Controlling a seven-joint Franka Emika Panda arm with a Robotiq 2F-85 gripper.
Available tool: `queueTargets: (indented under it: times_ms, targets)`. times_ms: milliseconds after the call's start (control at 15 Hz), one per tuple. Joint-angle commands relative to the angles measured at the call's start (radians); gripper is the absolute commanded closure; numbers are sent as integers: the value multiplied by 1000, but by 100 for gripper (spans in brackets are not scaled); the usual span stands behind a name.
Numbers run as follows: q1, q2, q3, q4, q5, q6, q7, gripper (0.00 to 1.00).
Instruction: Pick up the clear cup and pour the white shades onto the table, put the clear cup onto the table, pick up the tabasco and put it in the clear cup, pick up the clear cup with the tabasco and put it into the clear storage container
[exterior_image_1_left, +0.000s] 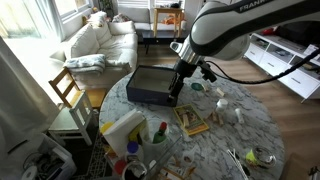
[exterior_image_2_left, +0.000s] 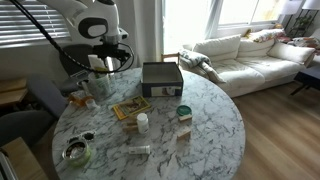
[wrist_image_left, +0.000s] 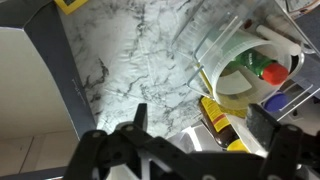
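In the wrist view the clear cup (wrist_image_left: 232, 62) sits at the right on the marbled table (wrist_image_left: 130, 50). Inside it shows a bottle top with a red cap and green neck, apparently the tabasco (wrist_image_left: 268, 70). My gripper (wrist_image_left: 205, 112) is open above it, holding nothing. Under the jaws lies a brown bottle with a yellow label (wrist_image_left: 213, 112), next to a translucent edge that may be the clear storage container (wrist_image_left: 185, 135). In both exterior views the gripper (exterior_image_1_left: 178, 88) (exterior_image_2_left: 100, 72) hangs over the table beside the dark box (exterior_image_1_left: 150, 85) (exterior_image_2_left: 162, 78). I cannot pick out the white shades.
A yellow-green booklet (exterior_image_2_left: 130, 107) (exterior_image_1_left: 192, 120), a small white bottle (exterior_image_2_left: 143, 122) and a bowl (exterior_image_2_left: 78, 152) stand on the table (exterior_image_2_left: 205, 125). A wooden chair (exterior_image_1_left: 68, 90) stands close to its edge, with a sofa (exterior_image_2_left: 245, 55) beyond.
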Motion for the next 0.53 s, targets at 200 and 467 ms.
queueTargets:
  times_ms: [200,467]
  targets:
    - [-72,-94,-18,39,159,-347,-128,0]
    - [-93,-143,-67,48,336,-521,-292,0]
